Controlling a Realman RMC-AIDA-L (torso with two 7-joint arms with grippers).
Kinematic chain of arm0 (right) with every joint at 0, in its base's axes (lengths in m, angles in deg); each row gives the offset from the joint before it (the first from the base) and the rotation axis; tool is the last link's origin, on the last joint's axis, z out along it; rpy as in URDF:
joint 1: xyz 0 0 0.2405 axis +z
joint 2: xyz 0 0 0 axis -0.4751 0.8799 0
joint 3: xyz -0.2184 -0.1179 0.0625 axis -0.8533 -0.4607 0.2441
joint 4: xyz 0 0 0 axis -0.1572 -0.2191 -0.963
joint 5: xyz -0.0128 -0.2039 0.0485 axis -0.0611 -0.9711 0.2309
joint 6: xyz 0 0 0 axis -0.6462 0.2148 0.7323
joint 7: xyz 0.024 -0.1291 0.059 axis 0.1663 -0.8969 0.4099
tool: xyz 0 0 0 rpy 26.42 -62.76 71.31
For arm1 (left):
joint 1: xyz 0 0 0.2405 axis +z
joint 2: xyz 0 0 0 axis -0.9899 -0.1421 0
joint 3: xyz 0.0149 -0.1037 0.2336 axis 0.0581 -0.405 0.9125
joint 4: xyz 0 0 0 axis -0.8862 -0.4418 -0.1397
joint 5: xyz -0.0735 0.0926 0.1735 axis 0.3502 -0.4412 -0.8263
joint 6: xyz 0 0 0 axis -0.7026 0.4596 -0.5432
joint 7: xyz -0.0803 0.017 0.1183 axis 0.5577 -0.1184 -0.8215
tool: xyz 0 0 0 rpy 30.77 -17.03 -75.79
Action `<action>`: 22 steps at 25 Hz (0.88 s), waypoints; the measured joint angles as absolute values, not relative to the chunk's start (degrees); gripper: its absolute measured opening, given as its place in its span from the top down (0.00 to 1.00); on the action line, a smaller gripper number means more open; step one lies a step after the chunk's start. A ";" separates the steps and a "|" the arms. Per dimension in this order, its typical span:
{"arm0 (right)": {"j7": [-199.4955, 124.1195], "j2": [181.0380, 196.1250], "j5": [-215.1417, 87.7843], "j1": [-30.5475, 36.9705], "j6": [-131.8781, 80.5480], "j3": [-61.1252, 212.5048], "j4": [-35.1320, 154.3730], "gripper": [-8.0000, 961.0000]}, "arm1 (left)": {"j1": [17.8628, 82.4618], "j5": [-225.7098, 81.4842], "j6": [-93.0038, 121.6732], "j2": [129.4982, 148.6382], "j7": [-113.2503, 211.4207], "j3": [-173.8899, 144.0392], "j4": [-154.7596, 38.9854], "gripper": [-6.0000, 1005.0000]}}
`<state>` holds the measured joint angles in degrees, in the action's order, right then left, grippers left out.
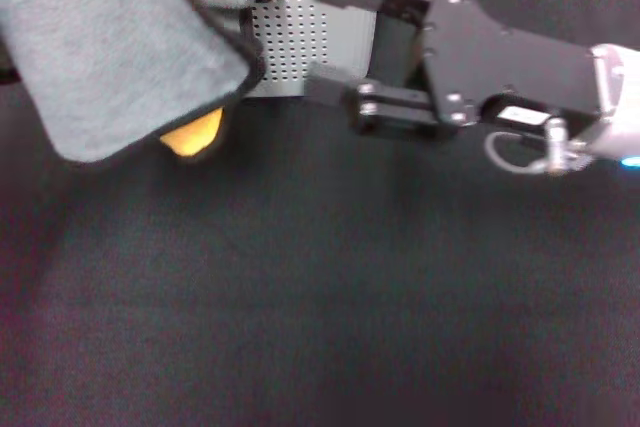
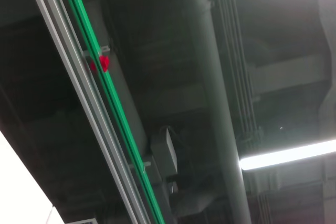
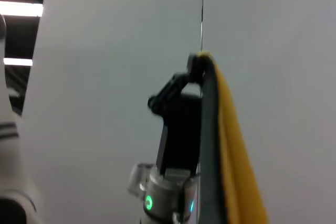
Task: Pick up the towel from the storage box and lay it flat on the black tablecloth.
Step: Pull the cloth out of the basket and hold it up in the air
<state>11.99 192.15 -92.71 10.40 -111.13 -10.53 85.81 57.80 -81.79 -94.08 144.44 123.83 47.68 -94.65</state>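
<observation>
The towel [image 1: 110,47] hangs at the upper left in the head view, its grey-green face toward me and its yellow face showing under the black-stitched edge. It hides my left gripper there. In the right wrist view the left gripper [image 3: 195,69] is raised and shut on the top edge of the towel [image 3: 231,150], which drapes down from it. The light grey perforated storage box [image 1: 290,37] stands behind the towel at top centre. My right gripper [image 1: 330,37] is open in front of the box, to the right of the towel, holding nothing. The black tablecloth [image 1: 320,297] spreads below.
The left wrist view shows only ceiling pipes, a light strip and green rails. A pale wall fills the right wrist view behind the left arm.
</observation>
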 joint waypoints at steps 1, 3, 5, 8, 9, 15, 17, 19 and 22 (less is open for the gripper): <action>11.20 192.15 -91.54 10.42 -109.26 -12.56 86.84 0.33 | 57.43 -81.77 -94.06 144.45 123.51 47.92 -94.06 0.97; 9.99 192.14 -89.92 10.40 -105.88 -15.55 88.64 0.33 | 56.67 -81.77 -94.05 144.43 123.31 48.22 -92.91 0.97; 9.47 192.14 -89.10 10.38 -103.23 -17.36 89.83 0.33 | 55.96 -81.79 -94.04 144.39 123.31 48.25 -91.95 0.97; 9.40 192.14 -88.87 10.45 -101.44 -18.33 90.34 0.34 | 55.29 -81.89 -94.04 144.37 123.27 48.25 -90.89 0.97; 9.40 192.14 -88.83 10.43 -101.36 -18.54 90.40 0.34 | 55.17 -81.85 -94.04 144.37 123.26 48.25 -90.63 0.97; 9.28 192.14 -88.72 8.75 -101.45 -19.85 92.17 0.38 | 55.28 -81.19 -94.05 144.38 123.24 48.02 -90.19 0.97; 8.87 192.14 -88.71 8.28 -101.04 -20.48 92.66 0.47 | 55.29 -81.03 -94.05 144.42 123.23 48.16 -90.17 0.97; 8.62 192.14 -88.71 8.48 -100.54 -21.23 92.66 0.57 | 55.22 -81.01 -94.06 144.45 123.22 48.20 -90.14 0.97; 8.20 192.14 -88.67 8.69 -99.29 -21.91 92.74 0.70 | 55.03 -81.01 -94.06 144.46 123.21 48.19 -89.84 0.97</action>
